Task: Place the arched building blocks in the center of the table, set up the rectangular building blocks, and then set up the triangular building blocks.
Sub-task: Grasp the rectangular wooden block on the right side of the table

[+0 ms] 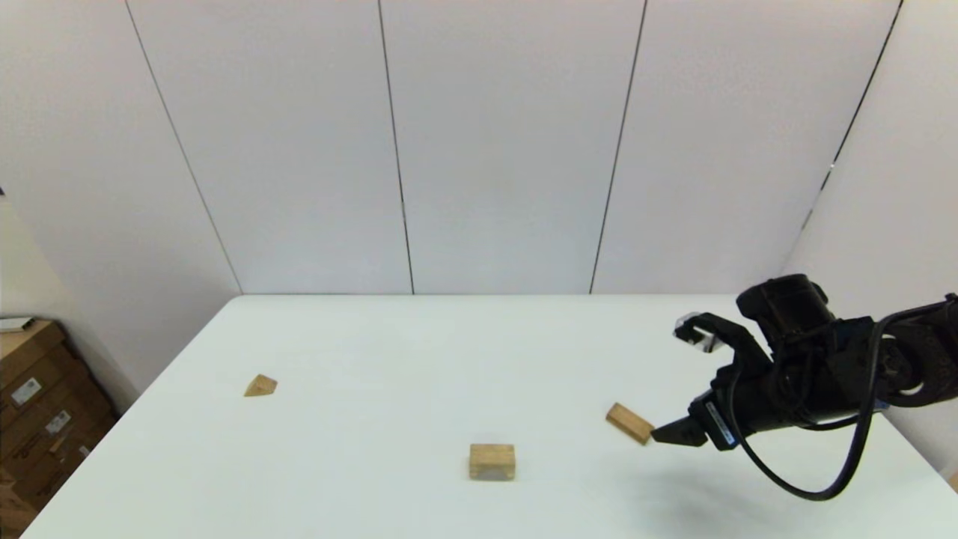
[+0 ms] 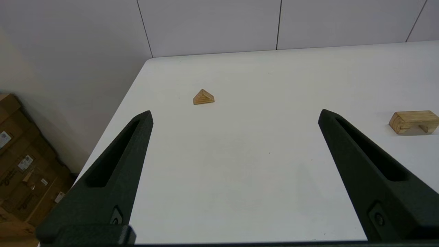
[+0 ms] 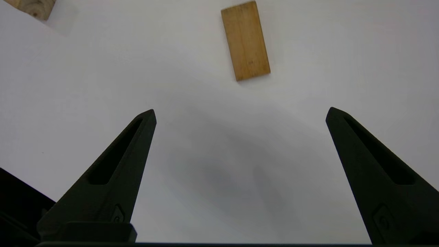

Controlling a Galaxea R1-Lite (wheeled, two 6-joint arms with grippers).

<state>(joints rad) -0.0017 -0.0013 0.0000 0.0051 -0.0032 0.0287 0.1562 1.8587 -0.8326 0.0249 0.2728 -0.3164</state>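
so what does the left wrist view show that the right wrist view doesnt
Only the left wrist view shows the triangular block, the table's far left corner, the cardboard boxes beside the table, and the left gripper, open and holding nothing.

Only the right wrist view shows the rectangular block lying flat, and the right gripper, open, above the table short of that block.

Both show the white table and the arched block; the left wrist view shows its arch cutout facing down, while the right wrist view catches just one corner of it.

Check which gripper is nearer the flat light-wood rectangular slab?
Right. The right gripper hovers just beside the flat light-wood rectangular slab, jaws open. The left gripper is parked far off, out of head view.
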